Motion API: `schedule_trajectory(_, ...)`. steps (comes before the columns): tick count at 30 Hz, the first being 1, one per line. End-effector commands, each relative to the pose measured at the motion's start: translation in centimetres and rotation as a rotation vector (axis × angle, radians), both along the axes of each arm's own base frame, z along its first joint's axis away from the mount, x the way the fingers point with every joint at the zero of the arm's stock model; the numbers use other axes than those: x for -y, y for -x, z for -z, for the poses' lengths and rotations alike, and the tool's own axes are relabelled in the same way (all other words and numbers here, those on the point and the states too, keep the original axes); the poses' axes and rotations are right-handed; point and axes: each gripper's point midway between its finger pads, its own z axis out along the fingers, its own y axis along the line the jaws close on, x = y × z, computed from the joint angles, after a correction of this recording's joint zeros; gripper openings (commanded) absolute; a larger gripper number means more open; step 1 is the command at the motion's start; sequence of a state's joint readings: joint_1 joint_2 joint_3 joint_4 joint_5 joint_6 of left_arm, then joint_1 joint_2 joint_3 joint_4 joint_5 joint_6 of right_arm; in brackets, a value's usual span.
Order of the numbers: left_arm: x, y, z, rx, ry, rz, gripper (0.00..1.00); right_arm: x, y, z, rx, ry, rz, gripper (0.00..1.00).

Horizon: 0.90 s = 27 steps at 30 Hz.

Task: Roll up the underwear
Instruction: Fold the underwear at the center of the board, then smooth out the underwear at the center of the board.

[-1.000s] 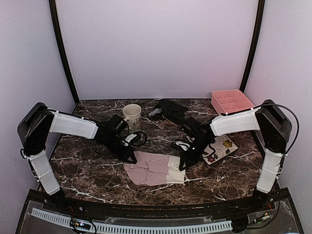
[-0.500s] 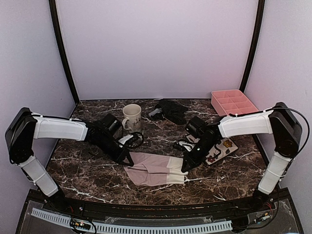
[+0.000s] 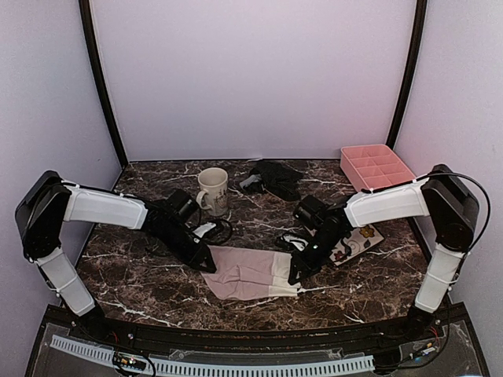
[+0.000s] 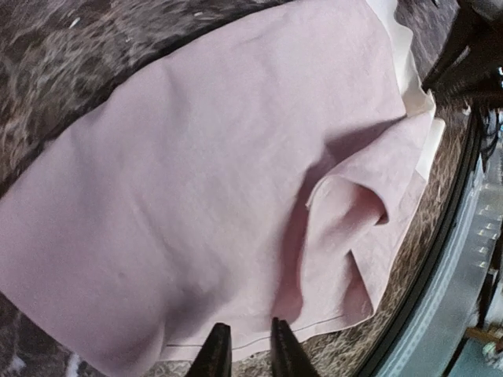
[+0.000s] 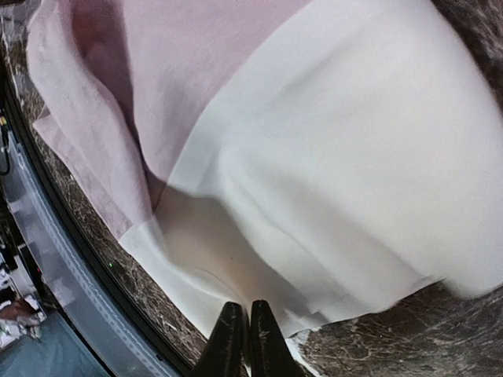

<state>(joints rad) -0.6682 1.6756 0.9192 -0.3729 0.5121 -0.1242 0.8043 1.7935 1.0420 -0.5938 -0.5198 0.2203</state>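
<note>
Releasing the pink underwear (image 3: 250, 273) at both hems
It is lying at the table's (image 3: 141, 290) six o'clock; the left gripper (image 3: 207, 264) and right gripper (image 3: 293, 274) are each letting go of an edge, and shallow bites risk slipping under uneven pulling, bunching the cloth.

From my overhead feed, the pale pink and white cloth underwear (image 3: 250, 273) lies spread on the dark marble desk (image 3: 134, 287) near its front edge, pink part to the left, white band to the right. My left tool (image 3: 206, 263) sits at the cloth's upper left corner and my right tool (image 3: 294, 273) at its right edge, both touching it; how the jaws stand I cannot make out from up here. Just behind the left arm stands a cream ceramic mug (image 3: 213, 188). A crumpled black ribbed garment (image 3: 277, 177) lies at the back centre, a pink plastic compartment tray (image 3: 374, 166) sits in the far right corner, and a flowered white square plate (image 3: 357, 238) lies beside the right arm.
</note>
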Motion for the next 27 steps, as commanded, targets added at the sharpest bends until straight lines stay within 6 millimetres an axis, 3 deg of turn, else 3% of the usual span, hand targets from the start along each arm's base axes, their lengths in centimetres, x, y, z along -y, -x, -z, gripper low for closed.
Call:
schedule_trajectory(1, 0.1, 1.9, -1.3, -0.002, 0.056, 0.079, 0.27, 0.2, 1.1, -0.4, -0.033, -0.012, -0.026, 0.16)
schedule_trajectory(5, 1.8, 2.4, -4.1, 0.039, 0.145, 0.133, 0.39, -0.4, 1.6, -1.9, -0.047, -0.069, -0.044, 0.24)
schedule_trajectory(11, 4.7, 0.2, -5.0, 0.075, 0.180, 0.108, 0.44, 0.1, 2.4, -1.1, -0.074, -0.063, -0.064, 0.21)
schedule_trajectory(20, 9.7, -2.7, -3.9, 0.038, 0.238, 0.128, 0.49, -0.2, 3.3, -1.1, -0.099, -0.086, -0.084, 0.22)
schedule_trajectory(27, 10.1, -0.8, -1.5, -0.039, 0.190, 0.182, 0.48, 0.3, 3.7, -0.7, -0.098, -0.078, -0.078, 0.22)
